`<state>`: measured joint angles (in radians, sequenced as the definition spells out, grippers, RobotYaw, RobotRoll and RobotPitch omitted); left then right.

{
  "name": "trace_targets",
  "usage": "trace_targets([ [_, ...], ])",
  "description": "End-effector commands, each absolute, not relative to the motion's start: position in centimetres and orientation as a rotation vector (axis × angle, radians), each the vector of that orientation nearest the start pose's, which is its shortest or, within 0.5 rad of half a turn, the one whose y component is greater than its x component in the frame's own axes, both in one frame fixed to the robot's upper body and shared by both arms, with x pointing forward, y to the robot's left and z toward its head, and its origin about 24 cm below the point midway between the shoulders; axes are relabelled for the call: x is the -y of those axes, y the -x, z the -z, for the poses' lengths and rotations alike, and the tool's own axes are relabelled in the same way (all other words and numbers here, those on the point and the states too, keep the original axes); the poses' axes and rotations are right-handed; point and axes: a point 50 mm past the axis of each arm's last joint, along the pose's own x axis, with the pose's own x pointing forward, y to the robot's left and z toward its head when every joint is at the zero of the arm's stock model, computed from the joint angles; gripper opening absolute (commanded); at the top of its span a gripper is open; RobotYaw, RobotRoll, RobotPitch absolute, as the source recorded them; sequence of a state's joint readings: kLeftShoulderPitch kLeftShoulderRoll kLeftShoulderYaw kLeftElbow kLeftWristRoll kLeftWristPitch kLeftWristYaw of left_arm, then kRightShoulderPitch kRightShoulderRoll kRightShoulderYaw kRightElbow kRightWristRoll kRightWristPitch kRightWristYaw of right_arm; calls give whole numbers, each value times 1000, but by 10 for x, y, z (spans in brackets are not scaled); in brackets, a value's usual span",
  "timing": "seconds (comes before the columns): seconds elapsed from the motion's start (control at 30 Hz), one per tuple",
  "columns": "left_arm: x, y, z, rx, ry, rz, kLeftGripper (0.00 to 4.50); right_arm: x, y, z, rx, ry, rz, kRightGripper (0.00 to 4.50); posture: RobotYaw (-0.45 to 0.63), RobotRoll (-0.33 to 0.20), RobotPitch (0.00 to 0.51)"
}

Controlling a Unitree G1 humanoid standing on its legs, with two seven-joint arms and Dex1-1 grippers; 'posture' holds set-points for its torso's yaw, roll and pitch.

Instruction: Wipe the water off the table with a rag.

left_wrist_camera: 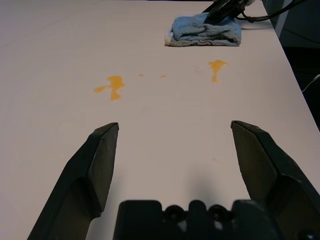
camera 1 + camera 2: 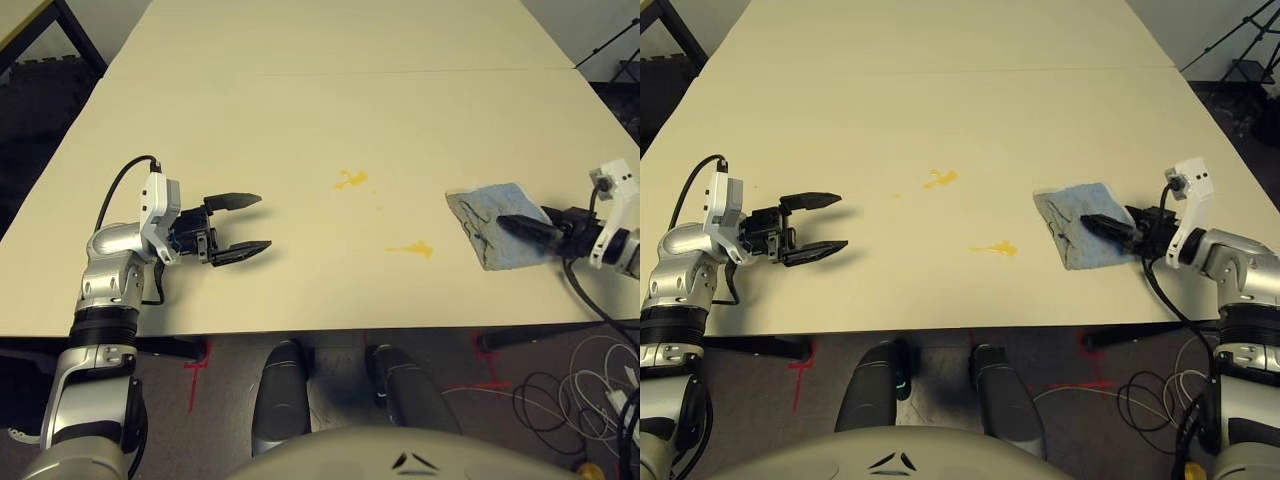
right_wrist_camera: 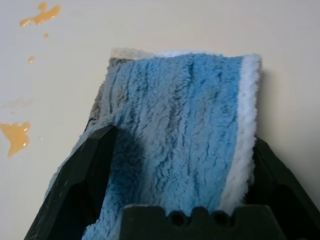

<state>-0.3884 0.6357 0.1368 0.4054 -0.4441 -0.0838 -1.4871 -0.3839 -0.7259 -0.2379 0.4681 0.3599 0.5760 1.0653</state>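
Straddling the rag (image 3: 175, 130), the right gripper (image 2: 1102, 224) is spread wide, nothing clamped yet.
Water (image 2: 411, 248) at nine o'clock could be missed if only loose pile is pinched.

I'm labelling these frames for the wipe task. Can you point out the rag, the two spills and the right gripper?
rag (image 2: 490, 215): left eye view, its bare middle.
far spill (image 2: 351, 180): left eye view, its centre.
near spill (image 2: 412, 248): left eye view, its centre.
right gripper (image 3: 175, 150): right wrist view, between its open fingers.

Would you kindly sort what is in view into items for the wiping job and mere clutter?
For the job: rag; two water splotches and; table; right end effector at the rag.

Just about: cables on the floor; red floor marks.
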Motion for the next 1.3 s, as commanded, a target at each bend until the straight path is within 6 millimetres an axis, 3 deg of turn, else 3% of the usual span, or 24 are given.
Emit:
trace_targets([
  [0.03,-248,-281,-123,54,-237,1261,4500,291,-275,-64,-614,-165,-663,4444,124,0,174],
  [0.2,-249,-281,-123,51,-240,1262,4500,294,-273,-51,-660,-122,-633,4444,120,0,177],
  [0.27,-249,-281,-123,50,-240,1262,4500,299,-273,-48,-663,-114,-587,4082,120,0,178],
  [0.4,-250,-281,-122,45,-243,1262,4500,304,-274,-51,-650,-112,-570,2735,118,0,179],
  [0.67,-250,-281,-121,42,-246,1262,4500,307,-284,-80,-478,-172,-567,136,114,0,182],
  [0.87,-251,-281,-120,34,-252,1260,4500,308,-291,-123,-254,-321,-625,74,113,0,185],
  [1.0,-251,-281,-120,32,-254,1262,4500,301,-291,-140,-193,-393,-687,73,113,0,188],
  [1.1,-251,-281,-119,32,-253,1263,4500,289,-292,-144,-188,-419,-730,72,113,0,188],
  [1.3,-251,-280,-119,35,-256,1262,4500,262,-291,-128,-269,-418,-792,72,128,0,191],
])
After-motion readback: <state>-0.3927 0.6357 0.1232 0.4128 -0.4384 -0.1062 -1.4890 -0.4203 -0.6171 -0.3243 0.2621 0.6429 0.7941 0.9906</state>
